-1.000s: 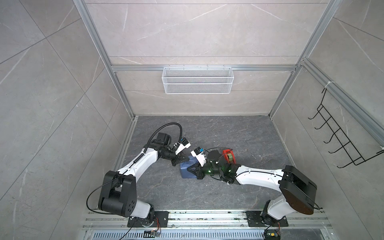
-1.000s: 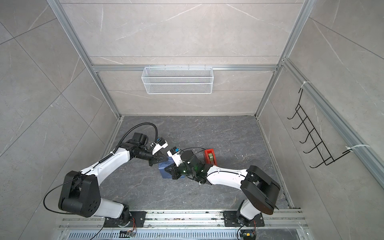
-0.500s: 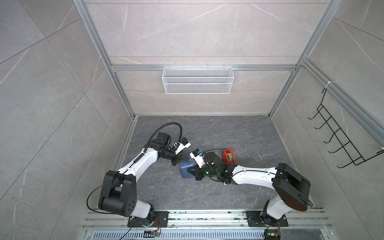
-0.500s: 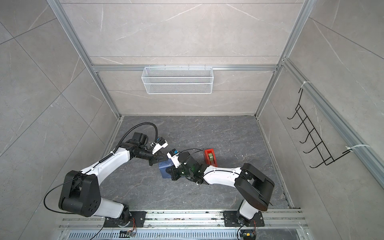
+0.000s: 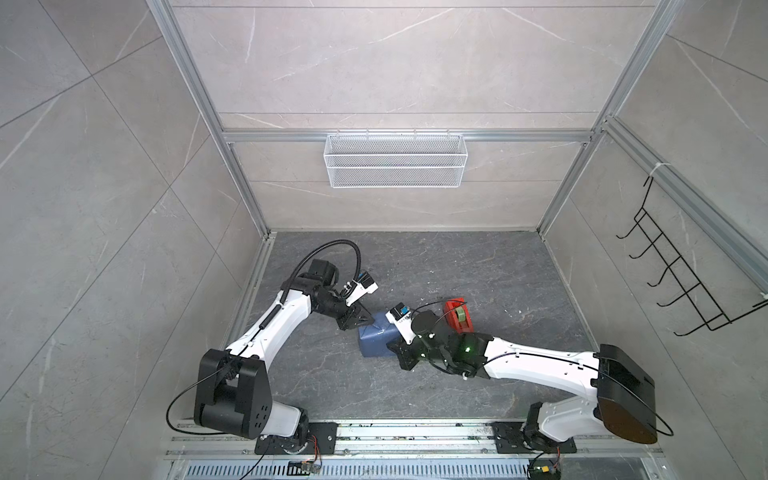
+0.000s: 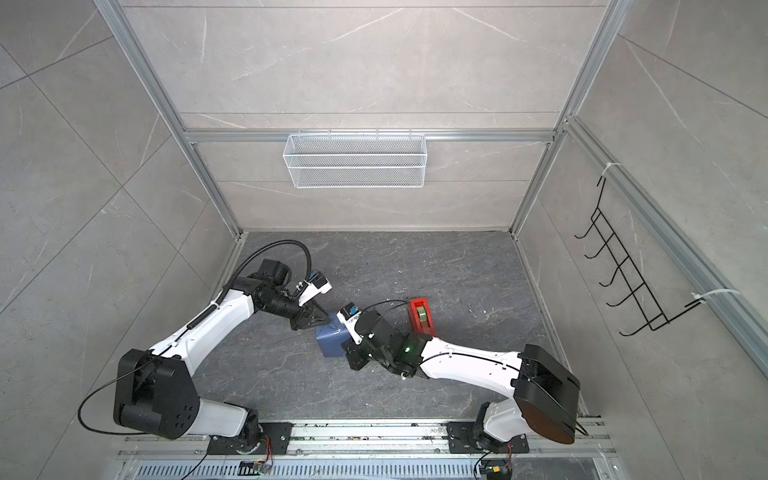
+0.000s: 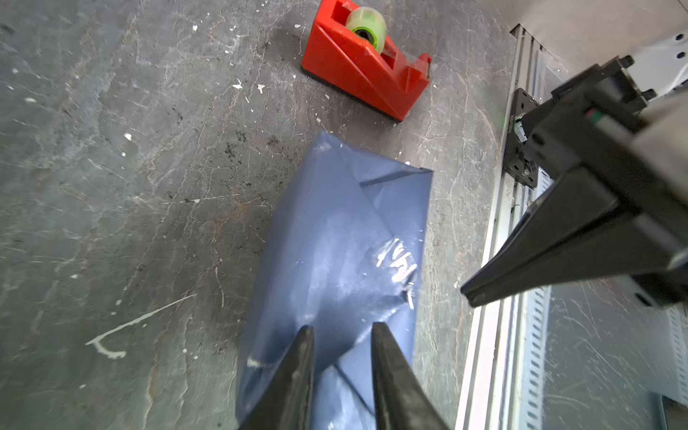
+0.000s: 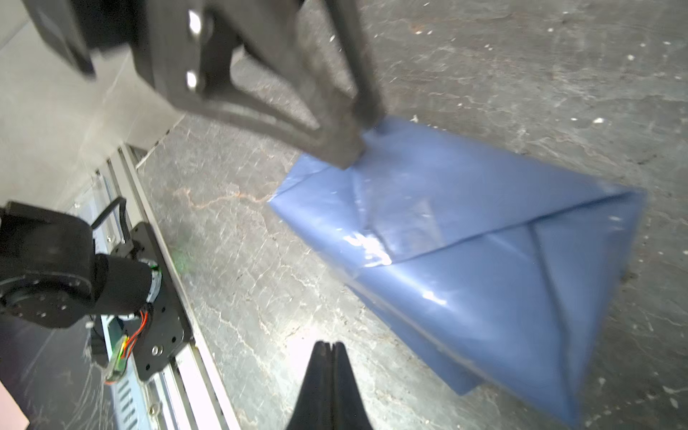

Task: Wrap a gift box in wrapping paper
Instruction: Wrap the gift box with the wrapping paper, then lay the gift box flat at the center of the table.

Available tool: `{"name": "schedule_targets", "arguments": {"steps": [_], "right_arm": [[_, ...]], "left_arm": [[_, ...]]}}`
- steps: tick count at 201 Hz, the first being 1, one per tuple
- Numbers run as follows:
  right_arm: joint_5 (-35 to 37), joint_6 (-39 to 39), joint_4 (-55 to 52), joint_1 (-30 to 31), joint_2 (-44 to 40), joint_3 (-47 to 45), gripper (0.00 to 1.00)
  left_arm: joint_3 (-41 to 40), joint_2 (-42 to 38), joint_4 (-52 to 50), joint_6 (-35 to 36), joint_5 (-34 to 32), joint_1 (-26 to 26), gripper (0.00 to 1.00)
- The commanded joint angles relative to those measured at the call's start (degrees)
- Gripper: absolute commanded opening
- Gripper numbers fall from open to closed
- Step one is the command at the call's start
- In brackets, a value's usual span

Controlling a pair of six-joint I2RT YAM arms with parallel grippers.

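Left claw [image 7: 342, 328] apart over the folded end of the paper [image 7: 346, 231], right claw [image 8: 329, 346] together, empty: unclamped, the fold may spring open

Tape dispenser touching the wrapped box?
No, the left wrist view shows a strip of bare floor between the red tape dispenser and the folded wrapping paper.

The dark grey, scratched stone counter [image 5: 436, 266] carries a parcel folded in blue wrapping paper [image 5: 373, 341] near its middle. A red tape dispenser [image 5: 459, 316] stands just right of it, slightly farther, not touching.
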Motion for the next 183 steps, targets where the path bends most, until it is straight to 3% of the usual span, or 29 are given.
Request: {"name": "schedule_targets", "arguments": {"steps": [1,55,84,111,117,121,124,170,183], "right_arm": [[2.0,-2.0,-3.2,1.5,3.5,4.6,0.00],[12.4,-7.0,-10.0,1.3,12.3,16.5,0.00],[13.9,-8.9,-12.9,-1.9,16.7,22.5,0.00],[13.3,-10.7,-12.0,-5.6,18.7,25.1,0.00],[12.7,-10.8,-11.8,-6.7,19.4,25.9,0.00],[12.1,-10.8,-11.8,-7.5,19.8,26.4,0.00],[11.4,-10.8,-11.8,-8.0,20.2,26.9,0.00],[7.1,-12.9,-13.6,-13.1,26.6,35.7,0.00],[6.9,-12.5,-14.3,-14.1,26.6,37.6,0.00]], "left_arm": [[5.4,-3.5,-7.6,0.7,1.9,1.2,0.35],[6.5,-3.7,-4.7,-5.1,-2.7,9.4,0.37],[3.8,-4.1,-1.3,-7.1,-6.3,12.9,0.40],[-1.2,-5.6,3.7,-7.7,-7.9,14.9,0.58],[-2.4,-5.9,5.2,-8.0,-8.4,15.0,0.73],[-3.0,-5.9,6.1,-8.3,-8.8,15.2,0.95],[-3.4,-5.8,6.7,-8.6,-9.2,15.3,0.99],[-12.1,-6.5,21.1,-10.9,-10.9,17.4,1.00],[-15.6,-6.4,28.3,-14.8,-15.2,17.6,1.00]]}}
